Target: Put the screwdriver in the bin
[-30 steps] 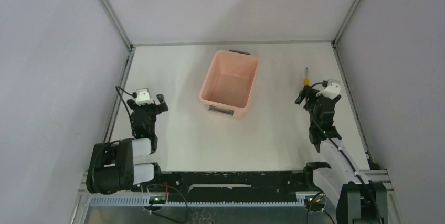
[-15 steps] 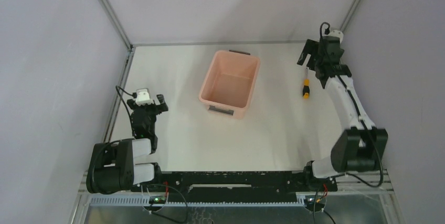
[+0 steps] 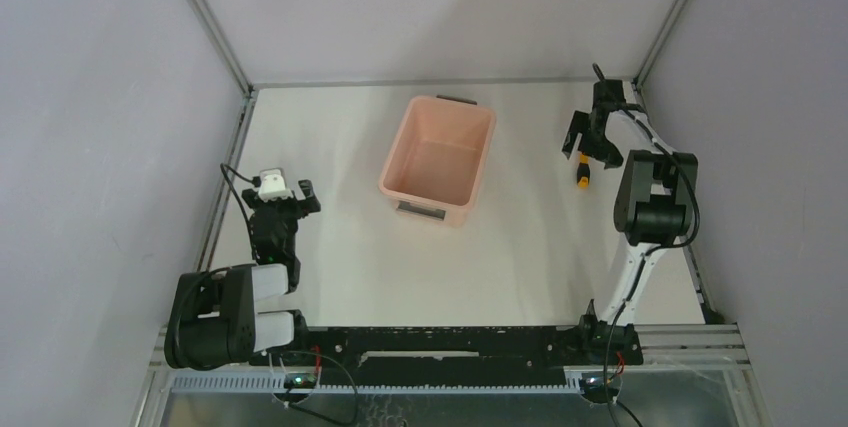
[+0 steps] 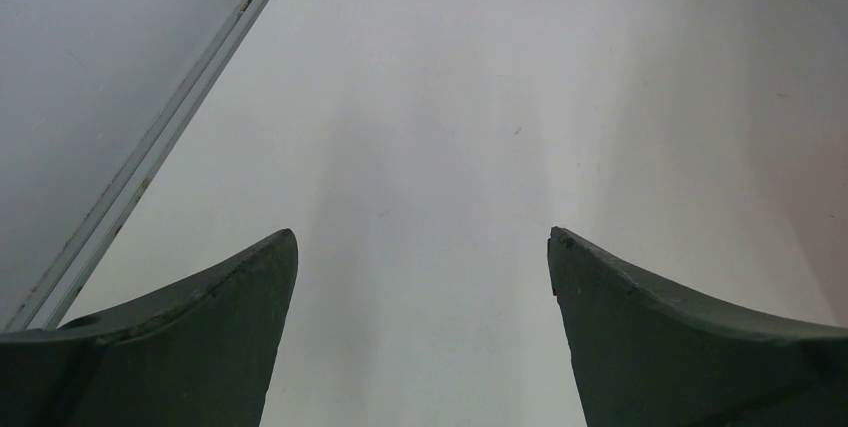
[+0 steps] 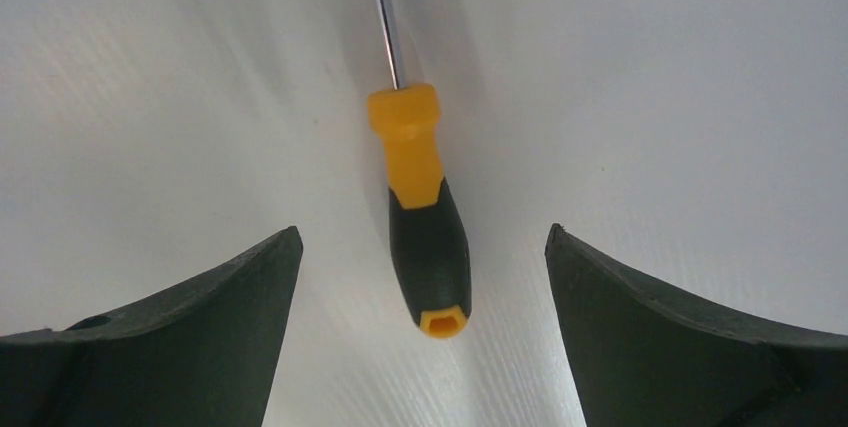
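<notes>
Toward the upper right of the overhead view, my right hand (image 3: 588,142) hangs spread wide above the small screwdriver with a thin metal shaft and yellow-and-black handle (image 5: 428,237), which lies flat on the white counter (image 3: 520,237). My wrist view shows the handle centred between my fingers, so closing should catch the thick grip. The pale pink rectangular plastic bin (image 3: 445,125) stands at centre frame, well apart to the left. My left hand (image 4: 420,247), lower left, rests wide open, holding nothing; I judge it unneeded.
</notes>
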Robot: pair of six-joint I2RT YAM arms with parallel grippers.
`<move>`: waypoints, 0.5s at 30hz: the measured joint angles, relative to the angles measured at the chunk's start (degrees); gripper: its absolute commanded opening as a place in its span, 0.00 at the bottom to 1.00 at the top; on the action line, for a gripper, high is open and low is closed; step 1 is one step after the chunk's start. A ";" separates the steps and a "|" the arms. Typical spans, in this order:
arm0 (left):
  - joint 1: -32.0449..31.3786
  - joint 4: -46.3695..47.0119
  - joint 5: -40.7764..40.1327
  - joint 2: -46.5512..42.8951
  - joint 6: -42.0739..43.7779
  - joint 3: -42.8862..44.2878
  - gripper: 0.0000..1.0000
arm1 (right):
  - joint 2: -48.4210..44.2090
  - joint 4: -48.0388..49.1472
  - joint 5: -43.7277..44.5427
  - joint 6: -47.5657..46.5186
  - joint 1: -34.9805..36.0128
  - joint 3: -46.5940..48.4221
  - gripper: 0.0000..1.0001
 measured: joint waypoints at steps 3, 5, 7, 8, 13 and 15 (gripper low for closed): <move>0.00 0.00 0.00 0.00 0.00 0.00 1.00 | 3.48 -1.31 0.35 -0.04 -0.33 1.14 0.84; 0.00 0.00 0.00 0.00 0.00 0.00 1.00 | 5.75 -2.03 0.44 -0.17 -0.46 1.62 0.77; 0.02 0.00 0.00 0.00 -0.02 0.00 1.00 | 7.39 -2.45 -0.55 0.00 -0.63 1.77 0.65; 0.00 0.00 0.00 0.00 0.00 0.00 1.00 | 7.41 -2.47 -0.79 -0.20 -0.68 2.05 0.55; 0.00 0.00 0.00 0.00 0.00 0.00 1.00 | 7.45 -3.50 -2.14 -0.76 -0.79 2.51 0.09; 0.00 0.00 0.00 0.00 0.00 0.00 1.00 | 7.45 -5.62 -2.38 -0.96 -0.81 3.74 0.04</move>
